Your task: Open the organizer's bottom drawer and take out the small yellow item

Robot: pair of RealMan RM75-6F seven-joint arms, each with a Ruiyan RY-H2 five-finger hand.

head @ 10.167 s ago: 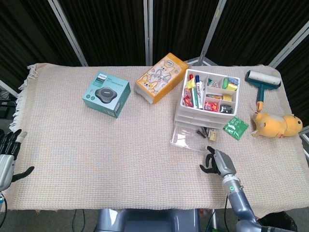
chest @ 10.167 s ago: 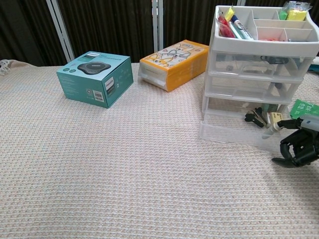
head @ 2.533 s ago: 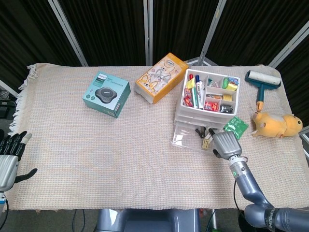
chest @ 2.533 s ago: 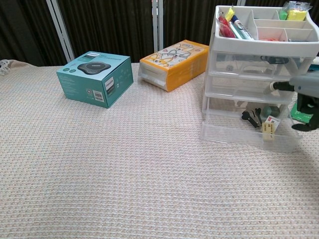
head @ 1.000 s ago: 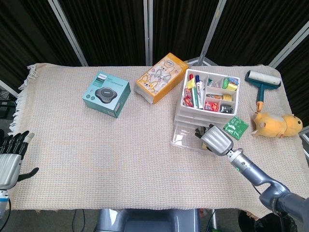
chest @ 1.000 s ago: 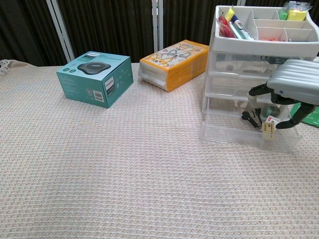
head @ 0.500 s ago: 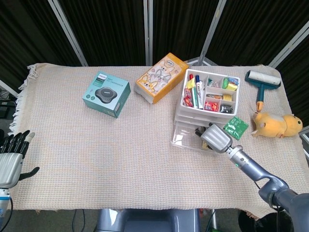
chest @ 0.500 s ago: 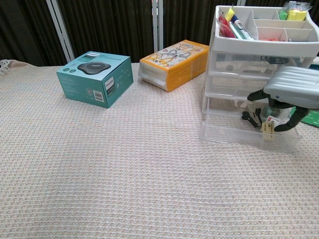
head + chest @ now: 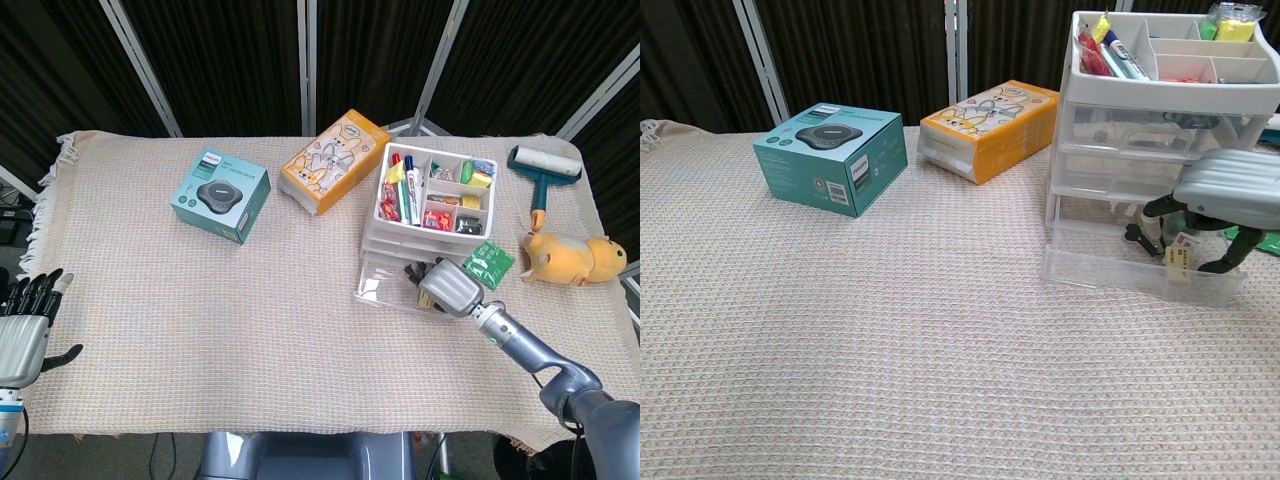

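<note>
Fingers (image 9: 1162, 206) of right hand (image 9: 1230, 198) curled down into pulled-out bottom drawer (image 9: 1110, 268) of organizer (image 9: 1160, 100); whether clamped on anything, cannot tell. Left hand (image 9: 22, 335) hung idle off table edge, fingers apart. Small yellow item (image 9: 1179, 258), pale tag-like slip, leaned inside drawer front wall; judged light, thick, stiff, best pinched by upper edge.

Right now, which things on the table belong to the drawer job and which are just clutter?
Job:
organizer
bottom drawer, pulled open
small yellow item, in the drawer
right hand, fingers reaching into the drawer

Clutter:
teal box
orange box
green packet
lint roller
yellow plush toy
left hand, idle at the table edge
</note>
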